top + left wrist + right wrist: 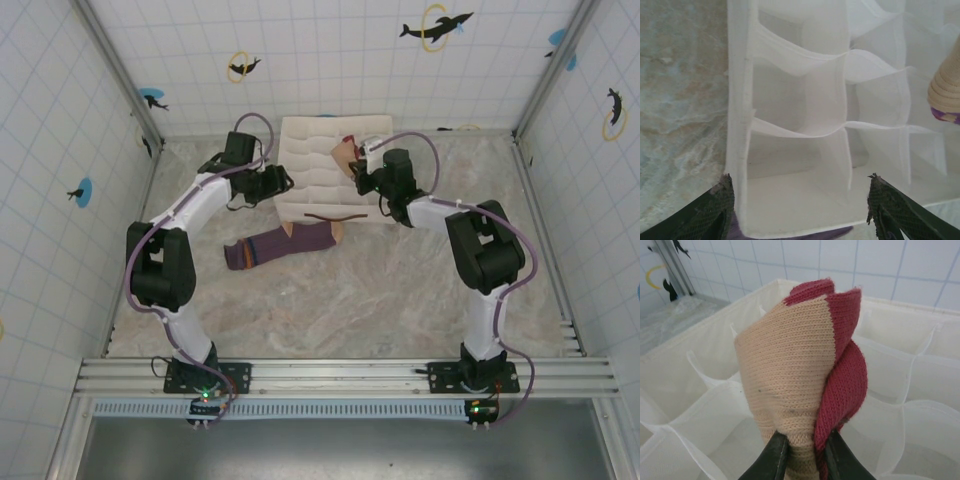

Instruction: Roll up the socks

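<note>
The dark purple sock lies flat on the table in front of the white organiser box, and a sliver of the purple sock shows under the box's near edge. My left gripper is open, its fingers standing either side of the box's corner compartment; it sits at the box's left edge. My right gripper is shut on the bunched beige sock with dark red toe, held upright over the box's compartments. From above, that beige sock is over the box's right part.
Tiled walls enclose the marbled table on three sides. The organiser box stands against the back wall. A thin dark strip lies along the box's front edge. Open table lies between the purple sock and the arm bases.
</note>
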{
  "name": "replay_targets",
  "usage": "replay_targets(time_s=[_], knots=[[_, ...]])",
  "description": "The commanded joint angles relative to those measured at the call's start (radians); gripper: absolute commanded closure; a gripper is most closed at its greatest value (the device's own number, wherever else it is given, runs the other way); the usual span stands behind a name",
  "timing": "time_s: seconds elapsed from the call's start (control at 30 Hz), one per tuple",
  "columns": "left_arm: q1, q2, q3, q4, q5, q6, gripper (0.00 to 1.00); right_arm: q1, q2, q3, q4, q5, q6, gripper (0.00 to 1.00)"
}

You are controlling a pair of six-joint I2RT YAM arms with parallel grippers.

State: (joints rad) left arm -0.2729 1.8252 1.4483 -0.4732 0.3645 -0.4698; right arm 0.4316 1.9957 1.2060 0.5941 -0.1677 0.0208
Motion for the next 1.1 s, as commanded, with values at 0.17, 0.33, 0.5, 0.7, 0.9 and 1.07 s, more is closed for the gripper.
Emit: replay_targets(time_s=[0.17, 0.33, 0.5, 0.7, 0.9, 1.07], knots=[[-0.035, -0.014, 0.041, 0.158, 0.182, -0.197, 0.15, -0.016, 0.008, -0.146, 0.325, -0.053, 0.041, 1.0], [-0.092, 0.029, 0.083, 0.26, 0.172, -0.308, 0.1, -0.014, 0.013, -0.207, 0.418, -0.036, 0.041, 1.0], [-0.145, 0.094, 0.135, 0.343, 0.114, -0.374, 0.04, 0.001, 0.02, -0.226, 0.457, -0.02, 0.018, 1.0], [-0.217, 0.218, 0.264, 0.367, 0.075, -0.4, 0.03, 0.015, 0.035, -0.247, 0.503, 0.004, -0.007, 1.0], [-0.253, 0.319, 0.384, 0.353, 0.035, -0.428, 0.03, 0.029, 0.048, -0.274, 0.54, 0.027, -0.036, 1.0], [-0.261, 0.355, 0.417, 0.298, -0.012, -0.408, 0.03, 0.031, 0.044, -0.296, 0.577, 0.039, -0.043, 1.0]])
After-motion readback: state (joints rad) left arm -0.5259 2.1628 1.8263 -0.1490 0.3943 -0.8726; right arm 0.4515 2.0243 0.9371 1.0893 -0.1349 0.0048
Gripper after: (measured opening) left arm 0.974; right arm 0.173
